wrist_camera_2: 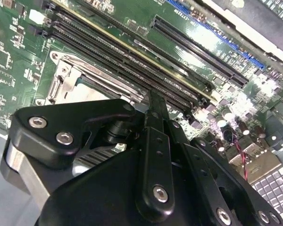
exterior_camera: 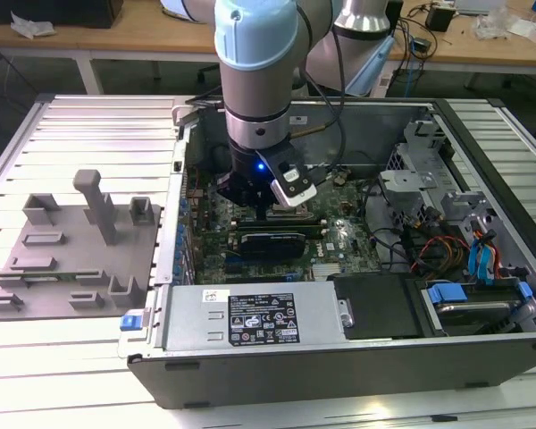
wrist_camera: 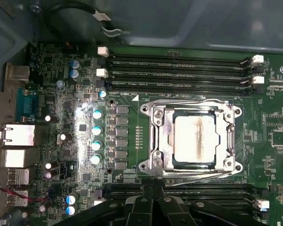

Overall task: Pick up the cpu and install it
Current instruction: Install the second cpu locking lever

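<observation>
The cpu (wrist_camera: 194, 136), a small square chip with a pale silver top, lies flat inside the metal-framed socket (wrist_camera: 153, 141) on the green motherboard (wrist_camera: 52, 94) in the first wrist view. My gripper (wrist_camera: 153, 190) hovers just off the socket's edge, over the memory slots beside it, its black fingers together and holding nothing. In the second wrist view the gripper (wrist_camera_2: 155, 101) stands above the board, with the socket (wrist_camera_2: 68, 77) partly hidden behind its body. The exterior view has the gripper (exterior_camera: 255, 201) low inside the open computer case (exterior_camera: 339, 375), over the motherboard.
A grey plastic plate with upright pegs (exterior_camera: 71, 259) lies on the table at the exterior view's left. Inside the case are the power supply (exterior_camera: 259, 317), a drive cage (exterior_camera: 420, 170) and loose cables (exterior_camera: 447, 250). Memory slots (wrist_camera: 179, 70) flank the socket.
</observation>
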{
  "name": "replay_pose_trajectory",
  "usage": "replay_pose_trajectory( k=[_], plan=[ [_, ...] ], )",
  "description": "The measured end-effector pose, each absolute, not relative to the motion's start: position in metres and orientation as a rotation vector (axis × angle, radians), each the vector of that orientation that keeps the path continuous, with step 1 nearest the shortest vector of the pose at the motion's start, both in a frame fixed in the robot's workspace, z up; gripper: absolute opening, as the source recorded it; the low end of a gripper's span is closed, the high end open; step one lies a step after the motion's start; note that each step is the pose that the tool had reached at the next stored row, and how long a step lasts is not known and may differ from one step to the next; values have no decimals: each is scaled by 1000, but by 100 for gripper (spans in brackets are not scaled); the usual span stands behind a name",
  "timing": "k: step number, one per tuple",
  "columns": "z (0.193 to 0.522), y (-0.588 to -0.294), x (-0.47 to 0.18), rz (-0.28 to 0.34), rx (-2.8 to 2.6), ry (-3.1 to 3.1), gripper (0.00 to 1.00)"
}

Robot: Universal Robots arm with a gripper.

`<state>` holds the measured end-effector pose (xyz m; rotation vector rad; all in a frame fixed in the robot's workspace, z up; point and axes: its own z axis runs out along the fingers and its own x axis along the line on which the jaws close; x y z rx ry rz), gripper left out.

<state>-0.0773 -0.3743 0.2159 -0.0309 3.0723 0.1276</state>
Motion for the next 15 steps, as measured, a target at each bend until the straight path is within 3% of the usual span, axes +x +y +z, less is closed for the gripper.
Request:
replay_pose_trajectory(
  k=[15],
  plan=[
    [212, -375, -83, 178, -29, 3065, 11]
  ],
)
